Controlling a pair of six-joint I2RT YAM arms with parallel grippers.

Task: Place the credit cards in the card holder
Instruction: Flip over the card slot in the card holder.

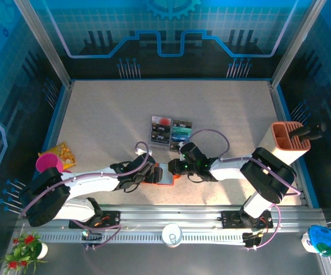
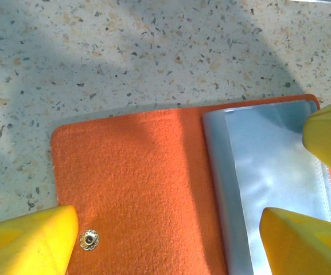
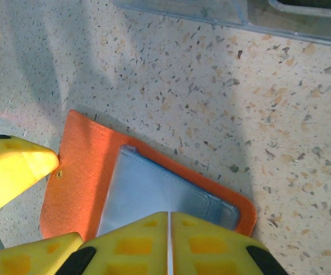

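Orange-red felt dominates the close views. At the far left of the table (image 1: 96,114) a pink cup (image 1: 46,162) stands beside a yellow snack bag (image 1: 62,152). From there the left arm reaches toward the middle, and the left gripper (image 1: 154,172) hangs over the card holder (image 1: 165,179), which lies opened flat near the table's front edge, between the two grippers.

In the left wrist view the left gripper (image 2: 168,229) is released. Its yellow fingers (image 2: 27,238) stand wide apart, one by the metal snap stud (image 2: 88,239), the other over the grey-blue pockets (image 2: 268,166) on the right half of the card holder (image 2: 136,177).

Behind the holder and apart from it, the credit cards (image 1: 179,133) sit in a clear tray (image 1: 154,135).

The right gripper (image 1: 179,167) meets the holder from the right side. In its own view the right gripper (image 3: 169,229) is clenched, jaws pressed together at the near edge of the pockets (image 3: 154,195). Whether they pinch a sleeve I cannot tell. The card holder (image 3: 85,172) lies tilted on the speckled surface.

At the far right stands a tall beige-and-orange box (image 1: 288,143).
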